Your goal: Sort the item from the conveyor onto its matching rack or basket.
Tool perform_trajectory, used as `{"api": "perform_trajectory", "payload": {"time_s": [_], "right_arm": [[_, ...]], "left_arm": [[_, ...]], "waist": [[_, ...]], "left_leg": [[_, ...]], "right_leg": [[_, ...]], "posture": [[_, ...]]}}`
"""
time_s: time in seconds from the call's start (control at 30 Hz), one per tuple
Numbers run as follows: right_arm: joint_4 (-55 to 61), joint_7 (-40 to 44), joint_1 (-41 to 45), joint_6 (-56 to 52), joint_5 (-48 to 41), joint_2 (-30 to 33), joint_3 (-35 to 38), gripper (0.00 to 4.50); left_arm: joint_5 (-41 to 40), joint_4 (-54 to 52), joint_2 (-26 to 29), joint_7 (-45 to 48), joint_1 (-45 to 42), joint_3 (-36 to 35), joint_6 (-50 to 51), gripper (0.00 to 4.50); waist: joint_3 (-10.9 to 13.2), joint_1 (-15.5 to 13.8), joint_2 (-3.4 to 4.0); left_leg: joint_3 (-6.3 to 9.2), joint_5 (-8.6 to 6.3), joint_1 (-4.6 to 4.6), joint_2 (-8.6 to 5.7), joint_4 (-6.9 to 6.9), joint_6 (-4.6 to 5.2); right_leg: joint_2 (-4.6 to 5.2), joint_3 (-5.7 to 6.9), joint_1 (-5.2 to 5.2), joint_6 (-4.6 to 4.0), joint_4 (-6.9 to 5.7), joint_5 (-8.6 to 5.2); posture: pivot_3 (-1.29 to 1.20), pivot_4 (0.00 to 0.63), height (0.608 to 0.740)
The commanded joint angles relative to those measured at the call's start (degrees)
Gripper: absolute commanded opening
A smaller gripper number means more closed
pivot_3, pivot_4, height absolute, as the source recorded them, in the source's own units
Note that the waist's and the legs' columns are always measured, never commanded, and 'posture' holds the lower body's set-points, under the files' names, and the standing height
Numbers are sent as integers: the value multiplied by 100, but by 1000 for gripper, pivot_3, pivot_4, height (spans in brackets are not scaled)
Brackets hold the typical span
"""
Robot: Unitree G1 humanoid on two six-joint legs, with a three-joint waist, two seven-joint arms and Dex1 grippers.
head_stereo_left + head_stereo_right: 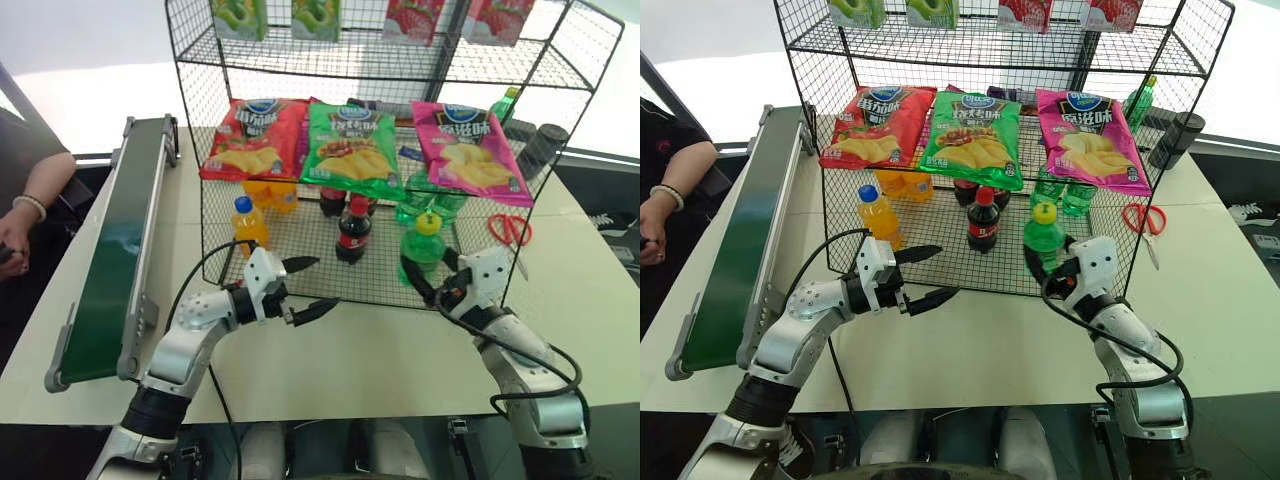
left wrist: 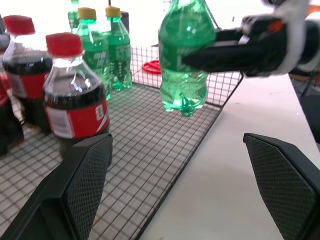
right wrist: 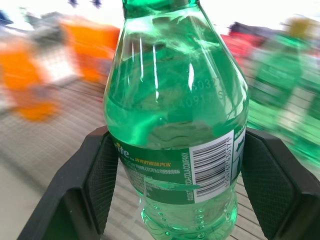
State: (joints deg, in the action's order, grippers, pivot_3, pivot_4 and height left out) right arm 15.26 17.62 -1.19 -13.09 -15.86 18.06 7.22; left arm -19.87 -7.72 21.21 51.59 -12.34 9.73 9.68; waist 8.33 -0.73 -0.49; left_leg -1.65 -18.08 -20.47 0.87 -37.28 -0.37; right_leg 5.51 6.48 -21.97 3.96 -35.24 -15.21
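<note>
Right gripper (image 1: pixel 428 272) holds the bottle (image 1: pixel 423 247) by its labelled middle, fingers (image 3: pixel 102 172) pressed on either side of the body. The grip sits low enough that the yellow cap and shoulder stand clear above, so the bottle stays upright, ready to be stood down rather than laid.

The bottle hangs just above the rack's (image 1: pixel 300 285) lowest wire tier, near its front edge on the robot's right. In the left wrist view its base (image 2: pixel 182 105) looks a little off the grid, not yet resting; I judge the placing step is still in hand.

Left gripper (image 1: pixel 305 288) is empty, fingers (image 2: pixel 85 175) spread wide, hanging level in front of the tier's front edge, pointed across toward the bottle. Likely kept there out of the way, clear of the stock.

On the same tier: cola bottles (image 1: pixel 352 232) with red caps toward the middle, an orange bottle (image 1: pixel 247 222) with a blue cap to the left, more green bottles (image 2: pixel 107 50) with yellow caps further back. The held bottle is headed for the green group's side, which fits the sorting.

Conveyor (image 1: pixel 115 255) runs along the surface (image 1: pixel 380 365) on the left, well apart from both grippers, belt bare. A person's hand (image 1: pixel 15 225) rests beyond it.

Risk as I read it: letting go before the base sits flat on the wires could tip it.
</note>
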Motion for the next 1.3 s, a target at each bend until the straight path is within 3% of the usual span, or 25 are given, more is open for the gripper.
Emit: {"api": "perform_trajectory", "payload": {"time_s": [0.03,0.43,0.8,0.9,1.3], "right_arm": [[-318,-337,302,569,127,-203,322,3010],[-2417,-386,1351,1480,202,-525,427,3010],[-2859,-426,1447,1758,154,-595,455,3010],[-2745,-415,1374,1723,129,-596,452,4481],[-894,-360,213,1020,145,-328,416,4481]], "left_arm": [[-155,-348,-25,-12,4,-48,38,4461],[-200,-593,-26,-43,18,46,194,4461],[-169,-679,1,-87,80,102,213,4461],[-166,-657,-12,-86,56,120,220,4500],[-136,-498,1,-160,25,42,265,4500]], "waist": [[4,11,14],[6,3,26],[5,8,29],[4,12,30],[1,1,35]], "left_leg": [[0,0,0,0,1,0],[-6,1,-2,0,-1,-2],[-6,12,1,1,0,-21],[-6,12,1,2,1,-19],[-5,3,1,2,0,-5]], "right_leg": [[0,-1,0,0,0,0],[0,-4,-2,0,-1,0],[1,-4,0,0,-2,0],[1,-5,0,0,-2,0],[4,-5,1,0,-2,0]], "posture": [[0,150,730],[0,150,730],[0,150,730],[0,150,730],[0,150,730]]}}
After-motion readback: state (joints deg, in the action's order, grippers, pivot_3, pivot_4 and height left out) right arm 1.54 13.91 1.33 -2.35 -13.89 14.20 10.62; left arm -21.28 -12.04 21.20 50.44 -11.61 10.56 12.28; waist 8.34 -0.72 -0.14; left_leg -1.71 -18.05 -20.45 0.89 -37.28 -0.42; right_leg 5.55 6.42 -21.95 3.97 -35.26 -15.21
